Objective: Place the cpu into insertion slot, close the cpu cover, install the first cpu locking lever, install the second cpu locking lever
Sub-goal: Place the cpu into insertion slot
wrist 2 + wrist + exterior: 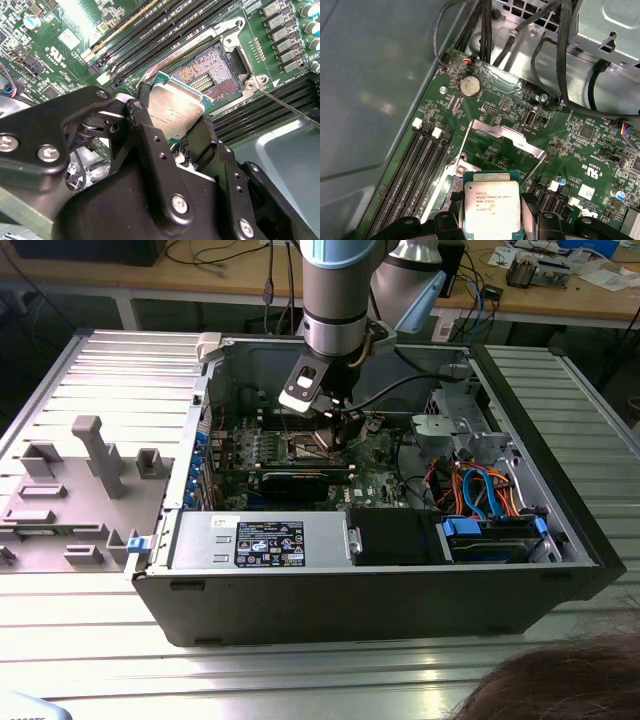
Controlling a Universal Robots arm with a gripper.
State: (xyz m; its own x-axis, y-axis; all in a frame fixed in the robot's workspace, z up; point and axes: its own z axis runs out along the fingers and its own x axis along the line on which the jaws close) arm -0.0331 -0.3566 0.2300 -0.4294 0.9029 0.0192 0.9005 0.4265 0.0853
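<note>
The cpu (175,105) (silvery-grey top, green edge) gripped in the end effector (170,122), tilted over the insertion slot (212,70); slot open, contacts exposed; cpu cover (507,134), a silver frame, swung up.

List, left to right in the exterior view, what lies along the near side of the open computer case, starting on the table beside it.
Grey plastic stand on the table → silver power supply box with a label → black box → blue drive bracket.
</note>
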